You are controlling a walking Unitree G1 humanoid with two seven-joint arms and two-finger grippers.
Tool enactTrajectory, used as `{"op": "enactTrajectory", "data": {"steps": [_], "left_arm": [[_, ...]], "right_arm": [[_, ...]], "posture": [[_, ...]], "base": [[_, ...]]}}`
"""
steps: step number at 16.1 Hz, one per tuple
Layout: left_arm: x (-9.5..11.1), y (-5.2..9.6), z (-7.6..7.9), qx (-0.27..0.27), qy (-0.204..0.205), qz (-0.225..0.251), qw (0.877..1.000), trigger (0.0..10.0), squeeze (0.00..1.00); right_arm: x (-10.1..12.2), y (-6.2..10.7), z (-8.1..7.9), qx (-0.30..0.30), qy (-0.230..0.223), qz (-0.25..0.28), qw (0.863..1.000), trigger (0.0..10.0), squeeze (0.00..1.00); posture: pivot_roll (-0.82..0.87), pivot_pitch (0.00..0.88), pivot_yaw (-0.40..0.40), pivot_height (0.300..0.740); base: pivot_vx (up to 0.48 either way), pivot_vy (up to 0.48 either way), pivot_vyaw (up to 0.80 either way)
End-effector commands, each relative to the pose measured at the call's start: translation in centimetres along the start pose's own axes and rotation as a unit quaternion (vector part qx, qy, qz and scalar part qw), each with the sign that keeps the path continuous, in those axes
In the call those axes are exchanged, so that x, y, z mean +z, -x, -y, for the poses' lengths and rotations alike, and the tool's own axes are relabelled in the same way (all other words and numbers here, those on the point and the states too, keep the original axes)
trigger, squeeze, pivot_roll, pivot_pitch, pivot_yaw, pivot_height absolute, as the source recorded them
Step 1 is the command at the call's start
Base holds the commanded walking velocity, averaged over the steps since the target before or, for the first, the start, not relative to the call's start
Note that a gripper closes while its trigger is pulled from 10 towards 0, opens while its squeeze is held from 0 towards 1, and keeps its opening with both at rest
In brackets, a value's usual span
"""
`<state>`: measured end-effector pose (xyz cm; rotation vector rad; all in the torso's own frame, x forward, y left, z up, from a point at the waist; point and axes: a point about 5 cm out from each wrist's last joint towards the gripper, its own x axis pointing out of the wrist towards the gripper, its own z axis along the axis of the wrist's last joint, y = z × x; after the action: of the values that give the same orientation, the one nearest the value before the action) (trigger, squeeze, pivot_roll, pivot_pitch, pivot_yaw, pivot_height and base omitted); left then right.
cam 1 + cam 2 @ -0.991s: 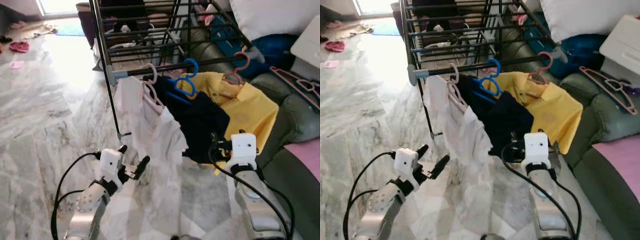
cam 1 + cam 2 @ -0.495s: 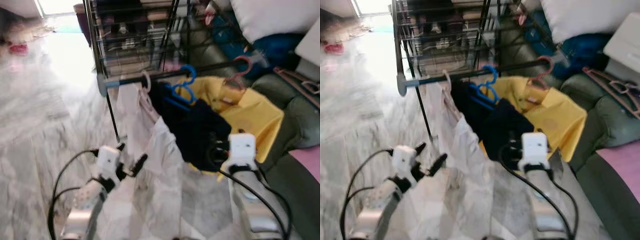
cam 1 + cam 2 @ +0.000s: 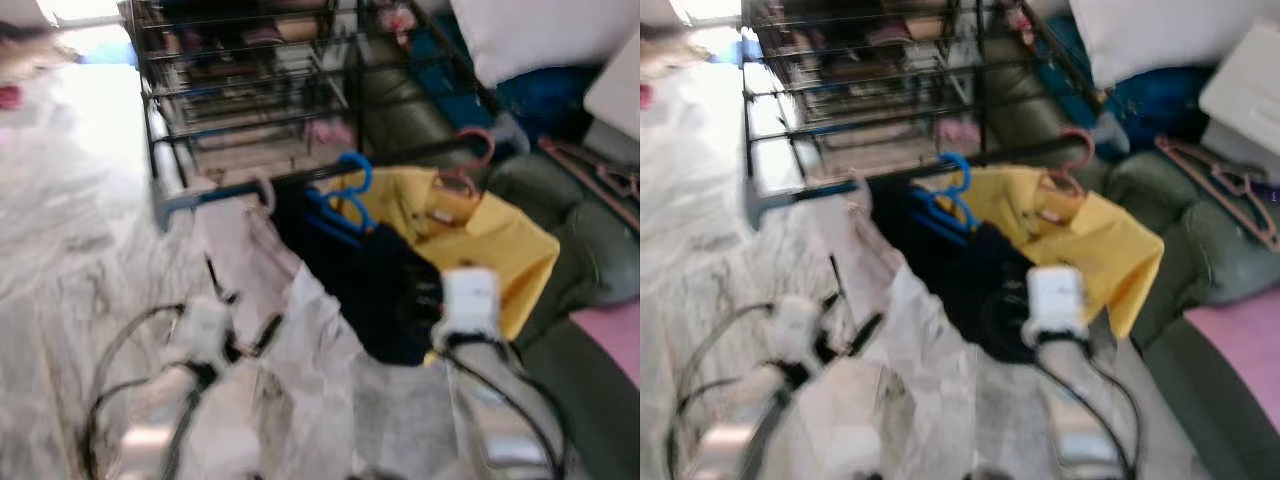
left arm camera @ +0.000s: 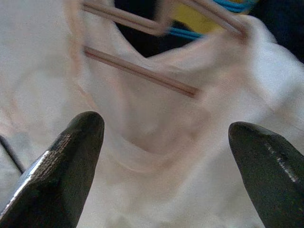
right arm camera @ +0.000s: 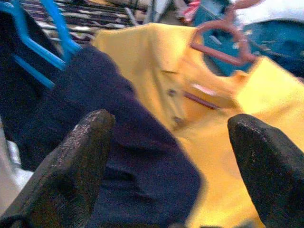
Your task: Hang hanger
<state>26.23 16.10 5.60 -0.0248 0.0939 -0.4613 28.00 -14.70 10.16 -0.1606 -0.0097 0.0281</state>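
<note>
Three garments hang from the drying rack's front bar [image 3: 215, 192]. A white shirt [image 3: 305, 325] is on a pale pink hanger [image 4: 142, 71], a dark navy garment [image 3: 385, 290] on a blue hanger [image 3: 343, 197], and a yellow shirt [image 3: 495, 235] on a pink hanger [image 3: 472, 160]. My left gripper [image 4: 166, 166] is open, close in front of the white shirt with nothing between its fingers. My right gripper [image 5: 171, 161] is open too, facing the seam between the navy garment and the yellow shirt.
The black wire rack [image 3: 250, 80] stands on the marble floor [image 3: 60, 250]. A green sofa [image 3: 590, 260] lies to the right with loose pink hangers [image 3: 595, 170] and a white pillow [image 3: 540, 35] on it. Both eye views are blurred.
The whole picture has shifted and blurred, so the camera has moved; the rack now sits further left in view. Both arms keep about the same pose, fingers still open.
</note>
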Motion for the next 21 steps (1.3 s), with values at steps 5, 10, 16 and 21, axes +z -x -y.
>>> {"op": "enactTrajectory", "data": {"steps": [5, 10, 16, 21], "left_arm": [[1.1, -0.3, -0.1, 0.029, -0.026, 0.027, 0.999, 10.0, 0.0], [1.3, -0.3, -0.3, 0.037, -0.034, 0.026, 0.998, 10.0, 0.0], [1.5, 0.2, -0.5, 0.035, -0.043, 0.025, 0.998, 10.0, 0.0], [1.7, 0.4, -0.7, 0.04, -0.048, 0.025, 0.998, 10.0, 0.0]], "right_arm": [[0.2, 0.1, 1.0, 0.007, 0.021, 0.006, 1.0, 10.0, 0.0], [1.7, -1.2, 0.6, 0.109, 0.031, 0.02, 0.993, 10.0, 0.0], [2.5, -4.6, 2.4, 0.208, 0.084, -0.001, 0.975, 10.0, 0.0], [4.0, -6.8, 1.1, 0.286, 0.084, 0.007, 0.954, 10.0, 0.0]], "posture": [[-0.11, 0.18, -0.018, 0.74], [-0.11, 0.196, -0.012, 0.74], [-0.09, 0.221, -0.005, 0.74], [-0.06, 0.218, -0.009, 0.74]], "base": [[0.0, 0.0, 0.0], [0.0, 0.0, 0.0], [0.0, 0.0, 0.0], [0.0, 0.0, 0.0]]}}
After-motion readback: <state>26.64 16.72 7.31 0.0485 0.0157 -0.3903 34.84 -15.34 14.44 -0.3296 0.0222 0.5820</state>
